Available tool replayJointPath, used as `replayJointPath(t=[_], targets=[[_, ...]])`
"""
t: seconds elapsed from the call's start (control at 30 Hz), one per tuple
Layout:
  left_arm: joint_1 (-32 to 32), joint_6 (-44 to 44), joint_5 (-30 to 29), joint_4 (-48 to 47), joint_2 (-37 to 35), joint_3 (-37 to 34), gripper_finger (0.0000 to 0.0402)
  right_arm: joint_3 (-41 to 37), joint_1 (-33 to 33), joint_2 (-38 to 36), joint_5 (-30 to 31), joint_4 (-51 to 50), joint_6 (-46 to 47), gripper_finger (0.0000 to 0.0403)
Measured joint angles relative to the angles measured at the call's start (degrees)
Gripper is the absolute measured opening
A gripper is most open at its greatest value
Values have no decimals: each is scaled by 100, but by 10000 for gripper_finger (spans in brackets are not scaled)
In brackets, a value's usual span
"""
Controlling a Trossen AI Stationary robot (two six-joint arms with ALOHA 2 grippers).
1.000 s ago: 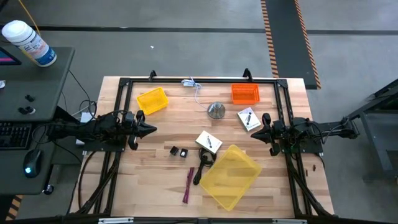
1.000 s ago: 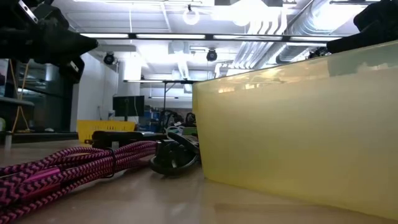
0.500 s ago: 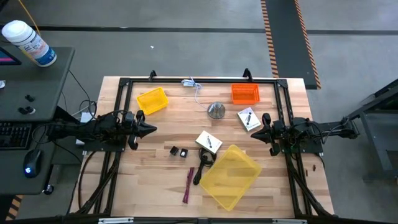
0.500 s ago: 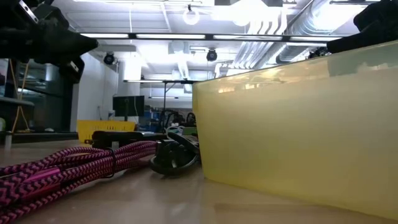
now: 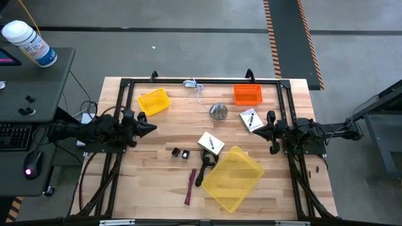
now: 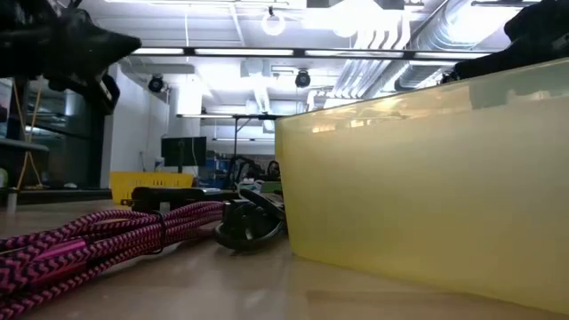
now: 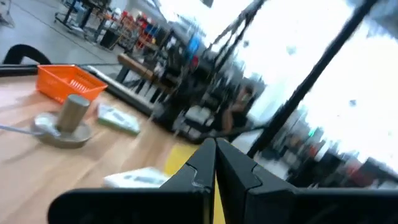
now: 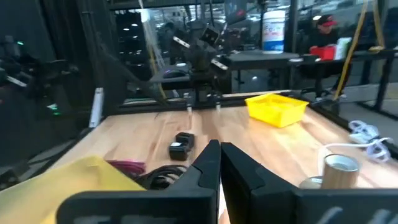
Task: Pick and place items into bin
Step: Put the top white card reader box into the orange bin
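Looking straight down, the high view shows a wooden table (image 5: 157,188) ringed by a black frame. Left gripper (image 5: 151,127) sits at the left-centre of the frame, above the table's left edge, its jaws pressed together on nothing; the left wrist view shows the two dark fingers (image 7: 199,168) meeting at a point. Right gripper (image 5: 267,125) sits at the right-centre, likewise closed and empty, with its fingers (image 8: 208,165) touching in the right wrist view.

Task items lie between the arms, below the frame's centre. Two tiny black cubes (image 5: 180,152) rest side by side on bare wood. One white card (image 5: 210,144) lies just right of them, near the upper corner of the large translucent yellow bin (image 5: 232,178); a second white card (image 5: 251,119) lies upper right, just below the orange basket (image 5: 247,95). The black cable coil (image 5: 205,168) touches the bin's left side, and the bundled maroon cord (image 5: 190,186) lies just left of the coil. In the low view the maroon cord and coil (image 6: 253,222) fill the lower left, the bin (image 6: 427,178) the right.

A small yellow tray (image 5: 154,101) occupies the upper left of the table, a silver metal dome (image 5: 218,112) the upper centre, and a thin white-blue cord (image 5: 195,85) the top edge.
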Motion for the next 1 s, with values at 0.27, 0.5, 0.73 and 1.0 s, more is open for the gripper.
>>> replayJointPath(t=[0.27,0.5,0.73,1.0], targets=[[0,-1183,-942,492,0,0,1,-12,2,0,565,632,48,5],[2,-1424,-1825,548,0,0,1,-8,-2,0,1792,2212,1961,2],[2,-1424,-2043,552,0,0,1,-4,0,2,3192,2524,3013,1],[2,-640,-2077,451,55,0,1,-3,-2,2,4329,2074,4154,7]])
